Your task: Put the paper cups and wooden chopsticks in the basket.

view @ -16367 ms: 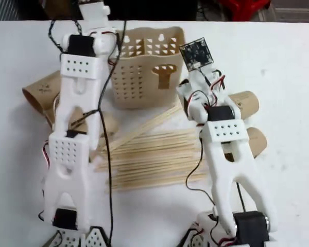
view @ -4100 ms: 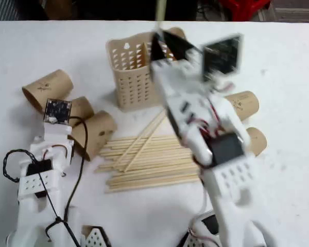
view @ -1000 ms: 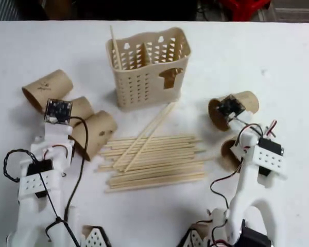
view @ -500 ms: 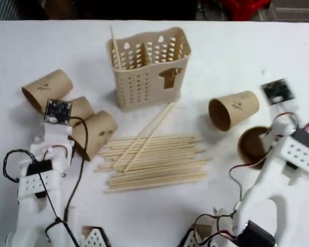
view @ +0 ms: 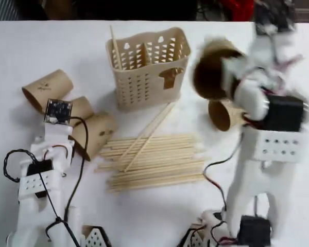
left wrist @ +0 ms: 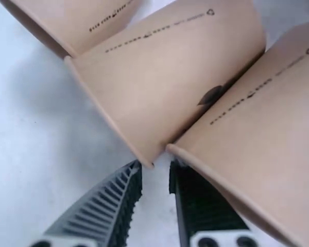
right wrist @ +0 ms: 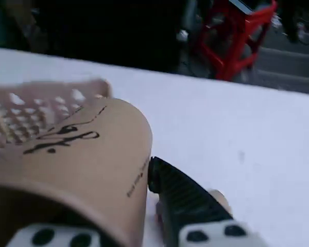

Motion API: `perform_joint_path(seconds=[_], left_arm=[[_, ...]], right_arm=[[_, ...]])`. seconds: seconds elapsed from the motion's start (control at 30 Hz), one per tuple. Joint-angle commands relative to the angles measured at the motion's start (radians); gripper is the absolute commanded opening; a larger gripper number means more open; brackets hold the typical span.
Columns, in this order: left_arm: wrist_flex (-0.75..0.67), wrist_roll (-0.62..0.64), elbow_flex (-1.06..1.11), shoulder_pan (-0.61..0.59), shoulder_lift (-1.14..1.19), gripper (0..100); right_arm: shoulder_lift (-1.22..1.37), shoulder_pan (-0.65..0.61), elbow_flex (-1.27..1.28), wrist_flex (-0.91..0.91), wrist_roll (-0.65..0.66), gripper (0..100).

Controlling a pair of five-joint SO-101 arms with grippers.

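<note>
Progress: early, most of the job is left.

Done so far:
- One wooden chopstick (view: 113, 47) stands upright in the left compartment of the basket (view: 147, 77). I see no cups inside it.

In hand:
- The right gripper (right wrist: 147, 177) has its jaws clamped on the wall of a paper cup (view: 212, 72).
- In the right wrist view the dark jaw presses the outside of this held cup, near its rim.
- From the high view the cup looks lifted off the counter (view: 31, 41), just beside the basket's right side and not yet over the opening. That patch is smeared, so its height is a guess.

Left to do:
- A second cup (view: 225, 114) lies on its side on the counter below the held one.
- Three more cups lie on their sides at the left: far cup (view: 47, 88), middle cup (view: 82, 107), near cup (view: 99, 133).
- The chopstick pile (view: 154, 162) lies loose on the counter in front of the basket. Two sticks (view: 147, 135) are angled across it toward the basket.

Left gripper (left wrist: 154, 170):
- Low at the rims of two touching cups.
- Jaws narrow, with only a slim gap and nothing between them.
</note>
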Motion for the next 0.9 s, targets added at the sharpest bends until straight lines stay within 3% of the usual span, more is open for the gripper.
perform_joint_path(seconds=[0.0,0.33,0.63,0.87], left_arm=[[-0.026,-0.009,-0.005,0.013,-0.031,11],[-0.026,-0.009,-0.005,0.013,-0.031,11],[-0.026,-0.009,-0.005,0.013,-0.031,11],[-0.026,-0.009,-0.005,0.013,-0.031,11]], right_arm=[[0.147,-0.110,-0.158,-0.064,-0.063,1.6],[0.552,-0.128,-0.459,0.015,-0.104,1.6],[0.624,-0.134,-0.597,0.110,-0.104,2.1],[0.625,-0.148,-0.592,0.096,-0.097,20.6]])
